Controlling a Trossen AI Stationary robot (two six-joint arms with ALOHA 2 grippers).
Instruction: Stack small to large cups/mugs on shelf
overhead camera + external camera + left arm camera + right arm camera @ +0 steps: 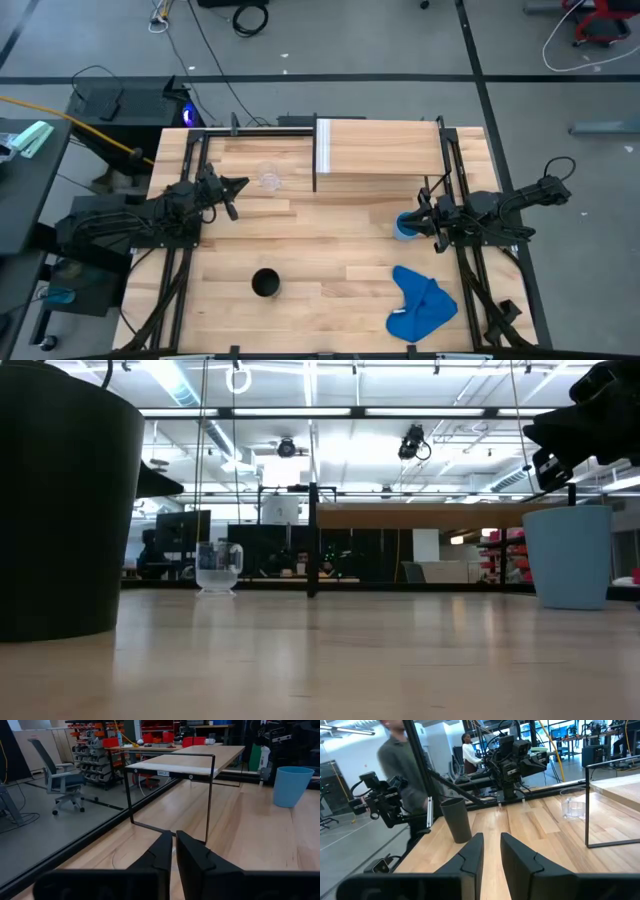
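Nothing sits on the shelf (385, 150) at upper centre. The clear cup (270, 179) stands left of it, the light-blue cup (405, 226) at right centre, the black cup (265, 283) lower centre. The right gripper (423, 216) hovers seemingly just over the blue cup, jaws slightly parted, empty; it should descend squarely over the rim. The left gripper (238, 185), near the clear cup, is nearly closed, empty.

Both arms matte black, jointed, with black cables looping along the links; left arm (150, 215), right arm (500, 212). Wrist views show flat, angular black fingers (197, 860) tapering forward, plain and without visible markings.
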